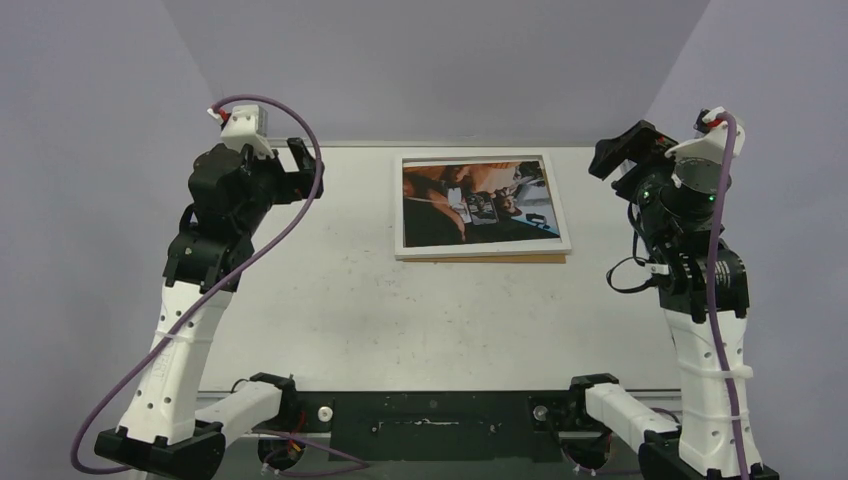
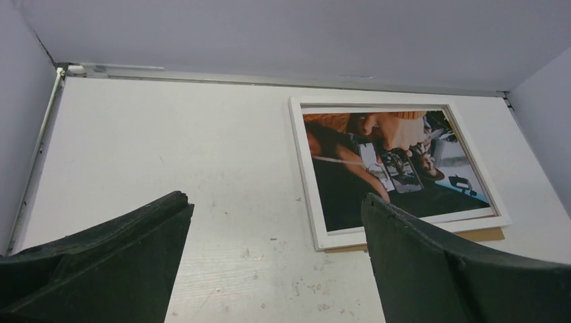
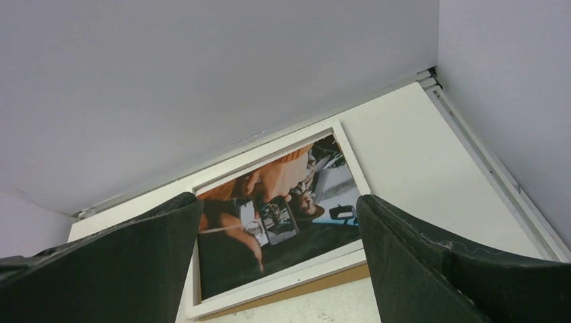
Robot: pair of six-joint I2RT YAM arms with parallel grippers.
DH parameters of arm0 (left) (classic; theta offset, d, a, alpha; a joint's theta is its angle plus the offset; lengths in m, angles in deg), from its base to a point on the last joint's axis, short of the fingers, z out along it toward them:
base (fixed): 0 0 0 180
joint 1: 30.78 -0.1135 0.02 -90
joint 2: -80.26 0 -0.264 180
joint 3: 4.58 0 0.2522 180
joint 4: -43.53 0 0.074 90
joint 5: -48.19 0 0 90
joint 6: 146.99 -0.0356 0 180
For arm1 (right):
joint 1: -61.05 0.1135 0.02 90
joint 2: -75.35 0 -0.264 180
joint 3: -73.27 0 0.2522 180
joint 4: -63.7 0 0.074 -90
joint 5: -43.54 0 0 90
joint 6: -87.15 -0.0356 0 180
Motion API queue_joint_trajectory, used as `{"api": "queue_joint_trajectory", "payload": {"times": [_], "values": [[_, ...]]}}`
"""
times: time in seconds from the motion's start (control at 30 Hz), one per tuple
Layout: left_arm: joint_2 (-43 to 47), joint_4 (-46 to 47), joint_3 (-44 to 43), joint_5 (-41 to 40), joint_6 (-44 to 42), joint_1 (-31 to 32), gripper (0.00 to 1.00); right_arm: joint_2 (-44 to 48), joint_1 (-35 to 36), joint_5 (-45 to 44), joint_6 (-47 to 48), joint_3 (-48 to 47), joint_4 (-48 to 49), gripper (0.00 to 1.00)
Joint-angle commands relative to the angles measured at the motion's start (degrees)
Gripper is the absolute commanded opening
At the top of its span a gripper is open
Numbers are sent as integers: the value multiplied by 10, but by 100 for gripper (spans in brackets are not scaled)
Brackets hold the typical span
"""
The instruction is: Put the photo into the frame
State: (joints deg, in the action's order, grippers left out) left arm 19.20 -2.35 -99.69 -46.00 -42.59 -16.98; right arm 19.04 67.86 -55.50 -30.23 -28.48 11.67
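The white frame (image 1: 482, 249) lies flat on the table at the back centre, with the photo (image 1: 478, 202) showing inside its white border. The dark picture with orange and blue tones fills the opening. In the left wrist view the frame (image 2: 306, 182) and photo (image 2: 384, 168) sit ahead to the right. My left gripper (image 2: 275, 198) is open, raised over bare table left of the frame. My right gripper (image 3: 279, 200) is open too, held above and to the right, looking down on the photo (image 3: 283, 215) and the frame (image 3: 299, 278). Neither gripper touches anything.
A plain brown board (image 1: 500, 259) lies under the frame, its near edge sticking out as a thin strip (image 3: 316, 293). The white table (image 1: 330, 290) is scuffed. Grey walls close in the back and both sides.
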Motion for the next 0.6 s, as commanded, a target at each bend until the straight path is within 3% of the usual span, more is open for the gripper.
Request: {"api": "queue_joint_trajectory", "payload": {"times": [0.0,0.13,0.33,0.57], "values": [[28,58,40,-6,-9,2,97,-23,1,29,-11,-1,12,88],[39,83,108,-6,-20,2,97,-50,0,52,-4,2,-4,88],[19,37,114,-29,-24,2,97,-105,18,198,78,25,-11,84],[-35,-2,132,14,38,1,97,-230,145,130,175,14,-63,87]]}}
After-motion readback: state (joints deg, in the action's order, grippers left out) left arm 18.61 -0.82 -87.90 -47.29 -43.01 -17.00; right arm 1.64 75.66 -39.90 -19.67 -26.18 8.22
